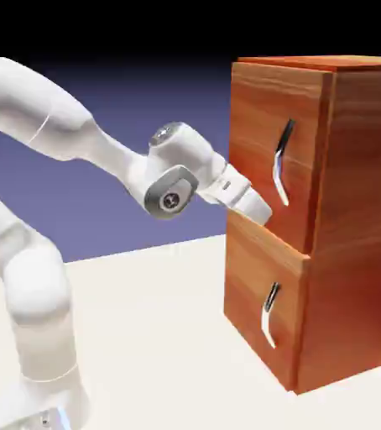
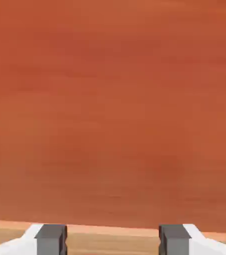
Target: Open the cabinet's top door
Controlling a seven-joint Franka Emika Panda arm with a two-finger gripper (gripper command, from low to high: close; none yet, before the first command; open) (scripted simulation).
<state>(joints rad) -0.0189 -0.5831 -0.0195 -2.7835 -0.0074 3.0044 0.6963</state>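
Observation:
The reddish-brown wood cabinet point(image 1: 353, 227) stands at the exterior view's right. Its top door point(image 1: 257, 134) is the taller upper panel and carries a long bent silver-and-black handle point(image 1: 282, 164). My gripper point(image 1: 263, 215) presses close to the door's lower left part, below and left of that handle, apart from it. In the hand view the door's wood point(image 2: 113, 109) fills nearly the whole picture. My gripper point(image 2: 112, 241) is open there, and its two grey fingertips point(image 2: 50, 240) stand wide apart with nothing between them. The handle is out of the hand view.
Below the top door sits a shorter panel point(image 1: 257, 302) with a small bent handle point(image 1: 269, 315). A lighter band point(image 2: 113, 236) crosses the hand view's bottom behind the fingertips. The white table point(image 1: 160, 336) stretches left of the cabinet. My arm's elbow point(image 1: 170, 197) hangs left of the door.

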